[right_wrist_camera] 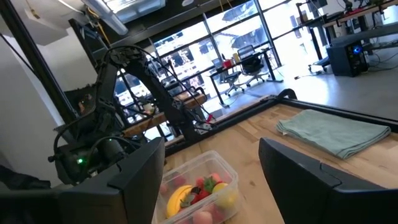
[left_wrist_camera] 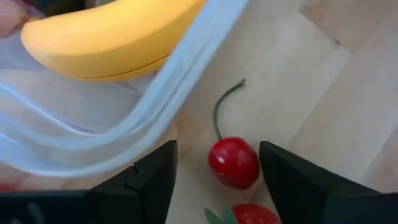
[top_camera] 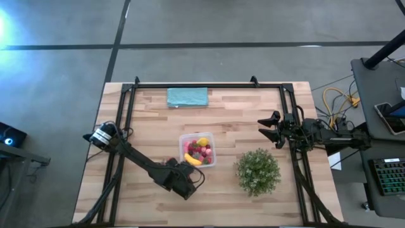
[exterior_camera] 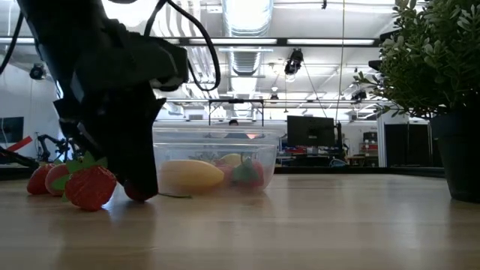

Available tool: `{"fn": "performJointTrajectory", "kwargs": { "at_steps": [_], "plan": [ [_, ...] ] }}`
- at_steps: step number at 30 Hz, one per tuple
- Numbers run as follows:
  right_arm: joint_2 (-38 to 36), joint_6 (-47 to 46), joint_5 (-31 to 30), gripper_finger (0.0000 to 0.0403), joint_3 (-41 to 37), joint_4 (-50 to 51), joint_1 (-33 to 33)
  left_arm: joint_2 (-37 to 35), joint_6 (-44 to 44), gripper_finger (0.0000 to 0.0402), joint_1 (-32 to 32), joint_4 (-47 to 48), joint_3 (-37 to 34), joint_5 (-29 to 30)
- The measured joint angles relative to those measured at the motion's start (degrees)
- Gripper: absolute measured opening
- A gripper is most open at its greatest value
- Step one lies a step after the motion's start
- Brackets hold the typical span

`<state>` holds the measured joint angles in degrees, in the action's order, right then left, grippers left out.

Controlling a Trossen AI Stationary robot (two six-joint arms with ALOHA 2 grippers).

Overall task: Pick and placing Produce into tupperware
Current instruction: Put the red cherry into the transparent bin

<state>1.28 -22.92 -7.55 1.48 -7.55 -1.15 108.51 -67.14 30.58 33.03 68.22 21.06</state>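
Two left gripper (left_wrist_camera: 214, 171) fingers straddle cherry (left_wrist_camera: 233, 162) — lowered.

Overhead looks straight down; low camera sits level; left wrist camera looks down, right one forward; all share the tupperware (top_camera: 197, 149).

The left arm reaches in from the table's left edge, stretched low and slanting toward the middle, its wrist bent down so the left gripper (left_wrist_camera: 214, 171) sits right at the tabletop. Its two dark fingers (left_wrist_camera: 152, 177) stand apart — a clear gap shows between them, with nothing pinched. The right arm waits over at the table's right side, held up off the surface, elbow tucked back. The right gripper (top_camera: 271, 128) points in toward the centre, fingers spread — holding nothing.
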Motion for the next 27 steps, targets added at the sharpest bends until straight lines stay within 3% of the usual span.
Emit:
{"fn": "performJointTrajectory", "kwargs": {
  "at_steps": [15,20,27],
  "plan": [
    [0.00,0.00,0.00,0.0249,0.00,0.00,0.00,-0.79,0.01,0.0078,-0.21,-0.01,0.18,-5.89],
    [0.00,0.00,0.00,0.0253,0.00,0.00,0.00,-2.01,0.49,0.0064,-0.21,-0.07,2.05,-6.84],
    [0.00,0.00,0.00,0.0249,0.00,0.02,0.00,-5.73,8.65,0.0061,-0.37,3.31,6.74,-3.73]
  ]
}}
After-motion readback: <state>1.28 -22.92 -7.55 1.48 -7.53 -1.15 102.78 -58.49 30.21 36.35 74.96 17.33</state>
